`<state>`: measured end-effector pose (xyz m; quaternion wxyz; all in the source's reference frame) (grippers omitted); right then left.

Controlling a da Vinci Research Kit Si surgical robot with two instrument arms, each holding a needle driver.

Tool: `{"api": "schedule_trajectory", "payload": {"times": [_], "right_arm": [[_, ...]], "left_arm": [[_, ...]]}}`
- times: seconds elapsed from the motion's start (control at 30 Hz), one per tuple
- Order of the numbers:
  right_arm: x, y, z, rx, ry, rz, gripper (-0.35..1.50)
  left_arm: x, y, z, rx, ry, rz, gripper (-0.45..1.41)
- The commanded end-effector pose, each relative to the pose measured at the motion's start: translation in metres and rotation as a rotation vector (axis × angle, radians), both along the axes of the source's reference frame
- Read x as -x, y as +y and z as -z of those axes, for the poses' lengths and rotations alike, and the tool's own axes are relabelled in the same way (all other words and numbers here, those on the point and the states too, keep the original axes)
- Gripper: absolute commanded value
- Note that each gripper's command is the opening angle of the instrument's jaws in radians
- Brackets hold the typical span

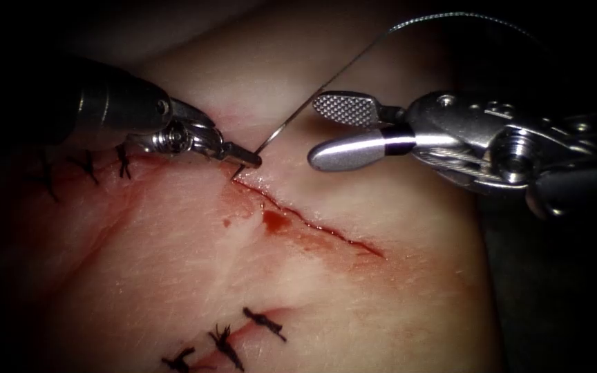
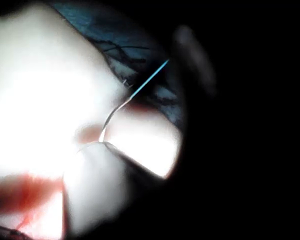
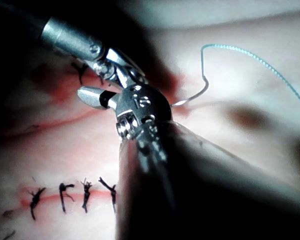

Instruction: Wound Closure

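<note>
My left tool [image 1: 247,159] comes in from the upper left, its jaws shut on the curved needle [image 1: 278,131] close to its pointed end. That end reaches down to the tissue [image 1: 174,262] at the upper left end of the cut [image 1: 312,224]; I cannot tell whether it is in the tissue. The needle's rear rises up and right into the thread [image 1: 450,14], which arcs off to the right. My right tool [image 1: 318,131] hangs right of the needle, jaws open, holding nothing. The wrist views show the needle [image 2: 112,112] [image 3: 197,95] and blue thread [image 2: 152,75] [image 3: 260,57].
Red fluid [image 1: 274,221] pools along the cut. A row of finished dark stitches [image 1: 88,166] lies under the left tool's shaft. Another row of stitches [image 1: 226,342] [image 3: 72,195] closes a second cut near the front edge.
</note>
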<state>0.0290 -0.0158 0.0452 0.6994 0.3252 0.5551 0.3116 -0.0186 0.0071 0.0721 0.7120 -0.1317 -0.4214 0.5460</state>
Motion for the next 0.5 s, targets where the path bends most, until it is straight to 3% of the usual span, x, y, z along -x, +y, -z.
{"api": "schedule_trajectory", "payload": {"times": [0.03,0.23,0.5], "right_arm": [[-0.002,-0.0021,-0.0016,0.008,-0.028,-0.039,1.08],[-0.001,-0.0015,-0.0058,-0.083,-0.101,-0.188,1.08],[0.0045,0.0033,-0.0089,-0.144,-0.225,-0.386,1.02]], "left_arm": [[0.0005,0.0,-0.0003,-0.036,-0.053,0.04,-0.45],[0.0013,-0.0001,0.0002,-0.129,-0.26,0.183,-0.45],[0.0024,-0.0006,0.0009,-0.133,-0.271,0.212,-0.45]]}}
